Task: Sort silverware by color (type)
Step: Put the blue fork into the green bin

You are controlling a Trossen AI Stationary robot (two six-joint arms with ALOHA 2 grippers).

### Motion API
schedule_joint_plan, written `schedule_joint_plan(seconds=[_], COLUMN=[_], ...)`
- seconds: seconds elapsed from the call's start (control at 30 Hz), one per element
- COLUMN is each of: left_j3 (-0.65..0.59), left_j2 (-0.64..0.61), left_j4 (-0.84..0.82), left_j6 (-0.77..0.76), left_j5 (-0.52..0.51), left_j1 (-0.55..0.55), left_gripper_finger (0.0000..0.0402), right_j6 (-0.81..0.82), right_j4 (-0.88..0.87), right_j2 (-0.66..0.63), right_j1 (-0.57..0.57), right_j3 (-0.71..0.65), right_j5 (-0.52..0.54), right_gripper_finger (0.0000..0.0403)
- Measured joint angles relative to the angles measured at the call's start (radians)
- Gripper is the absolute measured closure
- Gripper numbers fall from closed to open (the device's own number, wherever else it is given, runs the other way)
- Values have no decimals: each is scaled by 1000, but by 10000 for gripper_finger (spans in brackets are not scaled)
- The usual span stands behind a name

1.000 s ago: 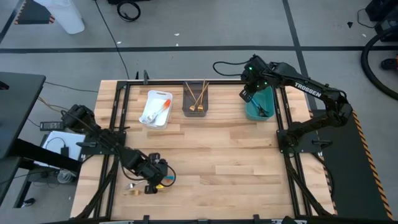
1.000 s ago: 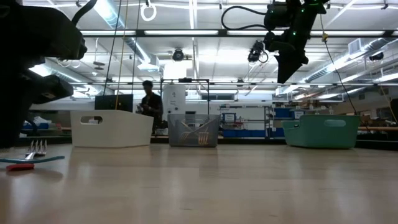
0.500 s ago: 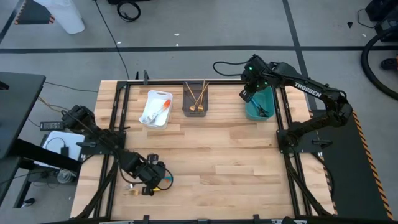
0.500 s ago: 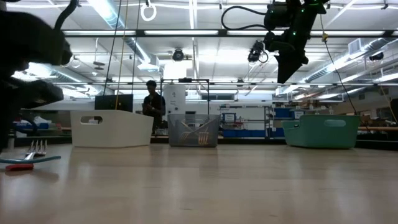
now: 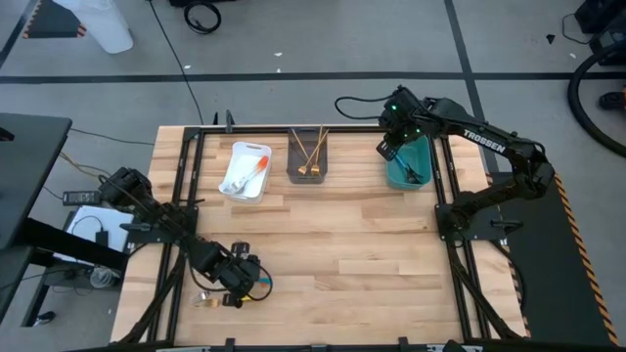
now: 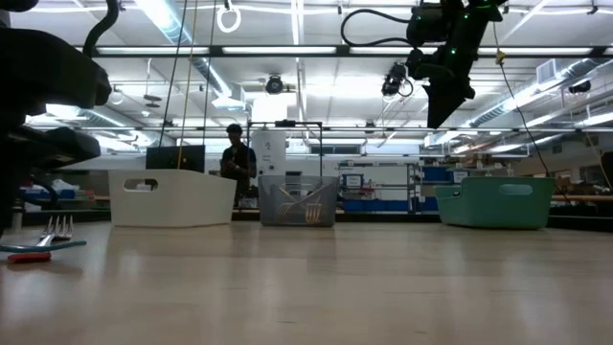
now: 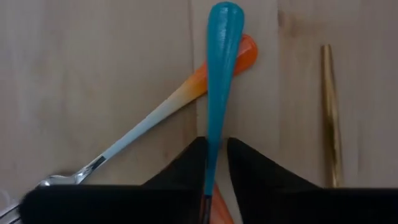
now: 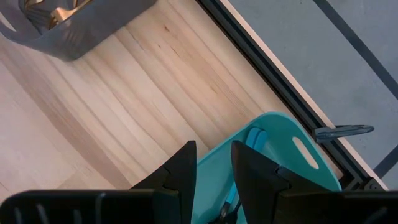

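Blue-handled utensil (image 7: 219, 68) crosses orange-handled fork (image 7: 165, 106); gold utensil (image 7: 331, 112) just beside, all flat on wood.

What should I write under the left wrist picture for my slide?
Left gripper closing on a blue-handled utensil lying across an orange-handled one, gold utensil beside.

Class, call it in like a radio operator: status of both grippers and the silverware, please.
Left gripper closing on blue-handled utensil, lying over orange-handled fork. Right gripper open, empty, above teal bin. Nothing blocking.
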Motion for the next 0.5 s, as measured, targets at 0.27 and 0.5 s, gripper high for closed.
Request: schedule_joint_plan(seconds=[0.27,0.5], left_j3=[0,15], left_j2=[-3,-55], left_j4=[-3,-13], left_j6=[-91,-109], left_j5=[6,-48], left_j1=[26,43], left_gripper_finger=[388,388], right_j6=[21,22], right_j4=[0,2], right_j2=[0,0], right_j1=[0,6], right_j3=[0,0], right_j5=[0,-23], right_gripper_finger=[291,291])
